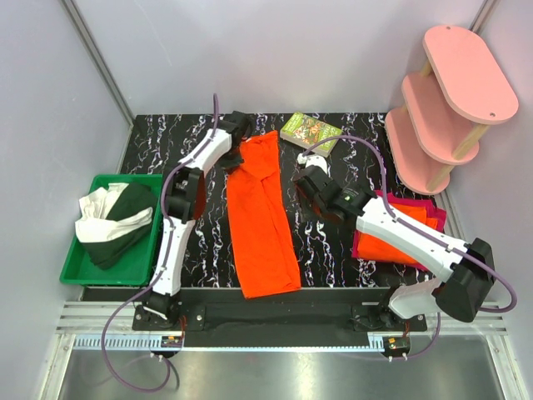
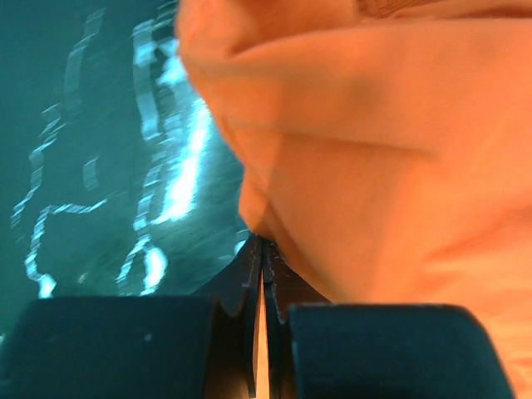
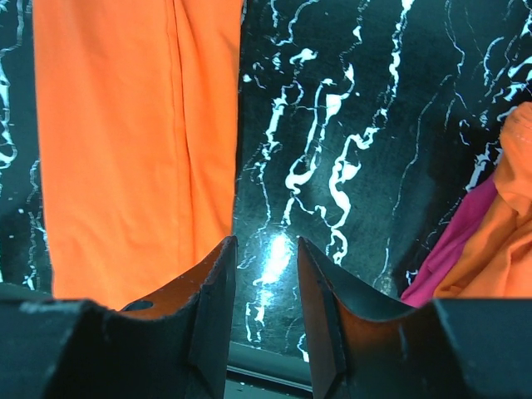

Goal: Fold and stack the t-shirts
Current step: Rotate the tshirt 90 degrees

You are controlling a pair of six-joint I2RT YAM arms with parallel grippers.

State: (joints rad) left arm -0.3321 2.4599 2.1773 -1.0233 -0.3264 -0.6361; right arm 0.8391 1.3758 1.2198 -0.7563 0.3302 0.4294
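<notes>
Black marbled table: orange t-shirt lies as long strip, axis far-to-near, between your arms. Your left gripper pinched shut on far end (view blurred, probably hem fold). Your right gripper half-open, empty, just right of strip.

Overhead, wrist close-ups, perhaps sharing t-shirt

- Black tabletop with white veins.
- Long orange t-shirt lies lengthwise down the middle.
- Magenta-red t-shirt lies at the right edge, under a second orange t-shirt.
- Green book lies at the far edge.
</notes>
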